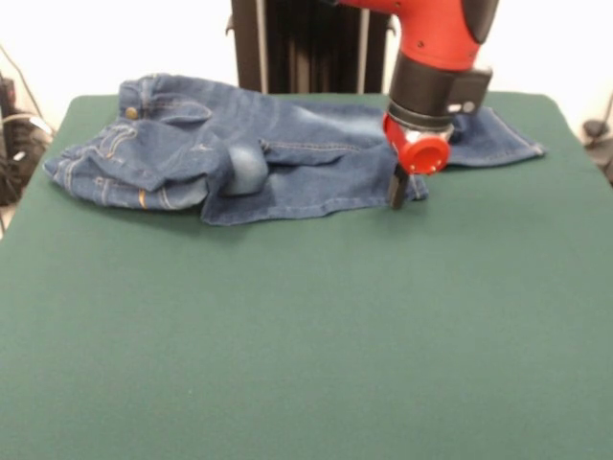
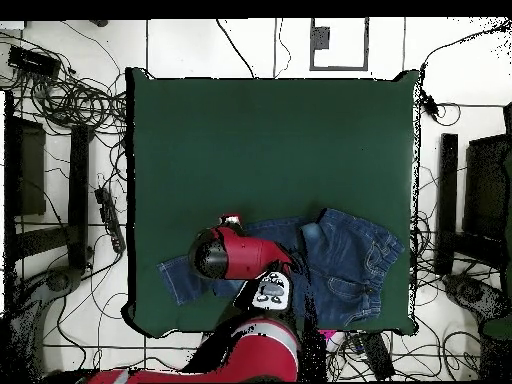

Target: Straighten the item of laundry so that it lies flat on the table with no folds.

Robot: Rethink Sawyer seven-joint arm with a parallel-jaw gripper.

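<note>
- Jeans (image 1: 287,153) lie along the far side of the counter (image 1: 306,335) in the front view, close to my pedestal, spread from left to right across most of the counter's width.
- Their waistband end sits at the left in the front view, bunched and folded over itself, with a brass button and orange-tan stitching showing on top.
- One leg runs right toward the far right corner, and its hemmed end lies fairly flat on the green top.
- A second leg lies nearer the camera, partly under the bunched upper part, with a pale faded patch showing near the middle.
- My end effector (image 1: 398,188) hangs down over the near edge of the legs, right of the counter's middle in the front view; its dark tip reaches the denim at the near leg's edge.
- I cannot tell whether my end effector is apart, together or clamped on the cloth; the tip shows only as one dark shape.
- From the overhead view, the jeans (image 2: 345,260) lie at the counter's (image 2: 270,140) edge beside my base, and my red arm (image 2: 240,255) covers part of the legs.
- Cables (image 2: 60,95) lie tangled on the floor beside the counter in the overhead view.
</note>
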